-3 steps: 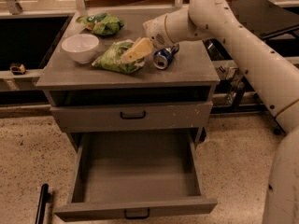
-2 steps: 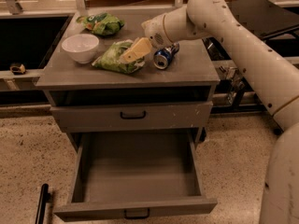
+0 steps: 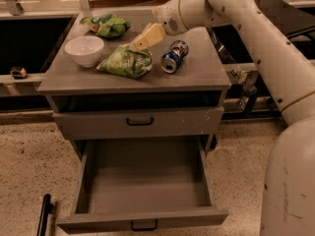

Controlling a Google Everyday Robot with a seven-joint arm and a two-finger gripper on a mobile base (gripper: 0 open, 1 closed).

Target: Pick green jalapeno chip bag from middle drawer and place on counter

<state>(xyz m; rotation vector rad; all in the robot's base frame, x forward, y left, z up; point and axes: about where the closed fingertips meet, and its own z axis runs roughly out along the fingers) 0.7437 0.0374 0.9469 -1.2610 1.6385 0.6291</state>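
The green jalapeno chip bag is pale green and lies flat on the counter, between the white bowl and a can. My gripper hangs just above the bag's far upper edge, reaching in from the right on the white arm. I cannot tell whether it touches the bag. The middle drawer is pulled wide open below, and its grey floor is bare.
A white bowl stands left of the bag. A brighter green bag lies at the counter's back left. A blue can lies on its side right of the bag. The scuffed drawer front above is closed. A black bar lies on the floor at left.
My gripper has lifted up and back off the chip bag. The bag has stayed where it lies on the counter.
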